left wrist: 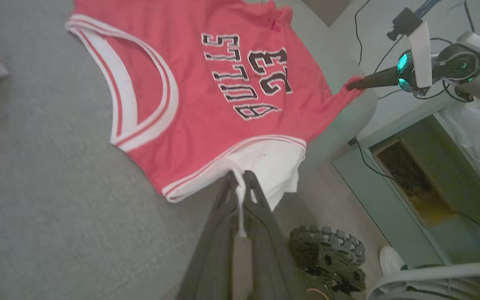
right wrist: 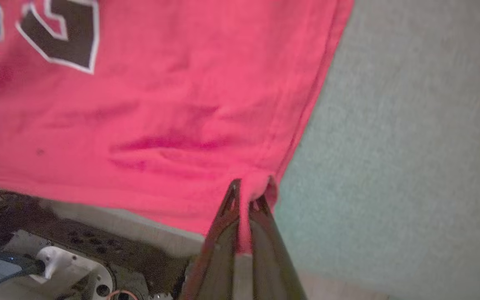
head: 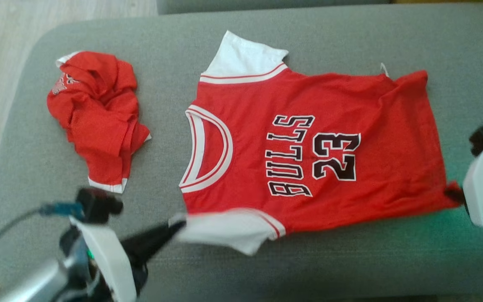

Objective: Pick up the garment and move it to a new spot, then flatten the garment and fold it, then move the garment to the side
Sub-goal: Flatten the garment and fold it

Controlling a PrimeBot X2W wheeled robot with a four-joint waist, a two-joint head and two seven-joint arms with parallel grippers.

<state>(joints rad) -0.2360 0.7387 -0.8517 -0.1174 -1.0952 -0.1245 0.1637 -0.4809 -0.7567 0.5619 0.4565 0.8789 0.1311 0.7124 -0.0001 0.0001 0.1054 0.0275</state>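
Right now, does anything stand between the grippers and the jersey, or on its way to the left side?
Nothing: both hold the jersey, the left gripper shut on its white sleeve, the right gripper on its hem corner. Toward the left, a crumpled red garment lies on the grey cushion.

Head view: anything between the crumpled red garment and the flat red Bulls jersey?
Bare stretch: plain grey upholstered cushion separates the crumpled red garment from the flat red Bulls jersey, clearest in the head view.
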